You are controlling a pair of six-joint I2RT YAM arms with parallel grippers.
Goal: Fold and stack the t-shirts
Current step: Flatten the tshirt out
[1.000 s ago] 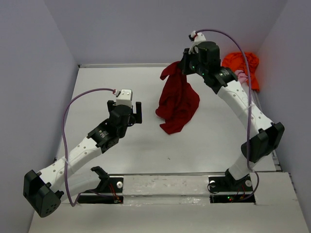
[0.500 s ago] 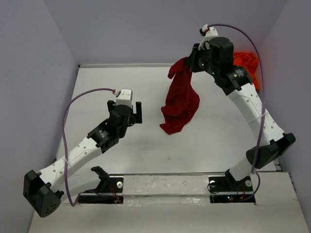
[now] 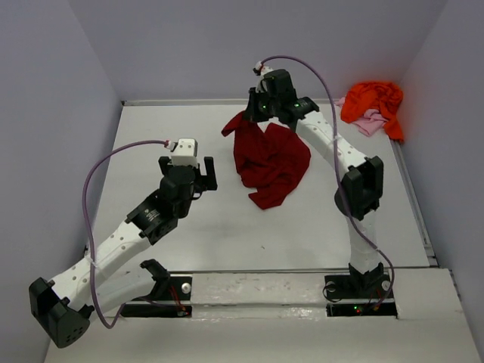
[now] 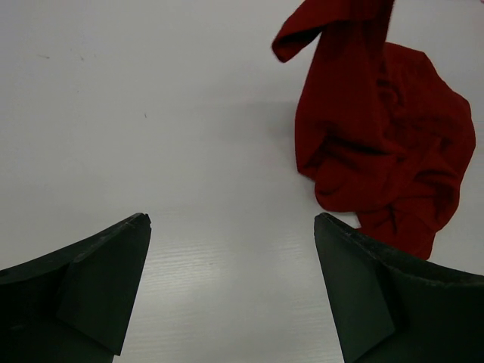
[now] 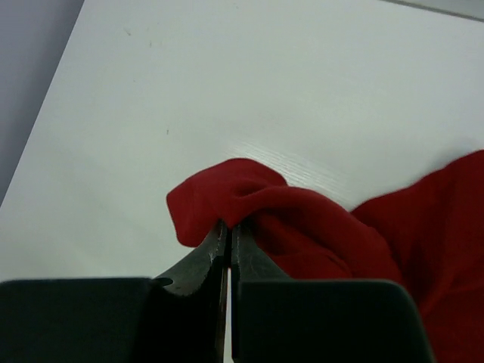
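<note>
- Crimson cloth is pinched in my right gripper (image 5: 228, 227). Its jaws are closed to a sliver on a bunched fold at one end of the dark red t-shirt (image 3: 268, 159).
- That held end is raised off the table (image 3: 227, 242) toward the far side. The rest of the shirt trails down and lies crumpled on the surface, a little right of centre.
- My left gripper (image 4: 231, 219) hovers with its jaws spread wide and nothing between them. It is near the shirt's left side, apart from it and facing the cloth.
- The orange t-shirt (image 3: 374, 102) sits heaped in the far right corner. The pale pink t-shirt (image 3: 368, 122) touches it and seems partly underneath, and neither is folded.
- I judge this to be the opening step, getting the first shirt spread flat before any fold. Nothing is stacked yet.
- Next I'd want the left gripper to take a second hold on the red shirt, opposite the pinched end, so both arms can stretch it and lay it flat. I cannot tell from the crumple which edge is hem or sleeve.
</note>
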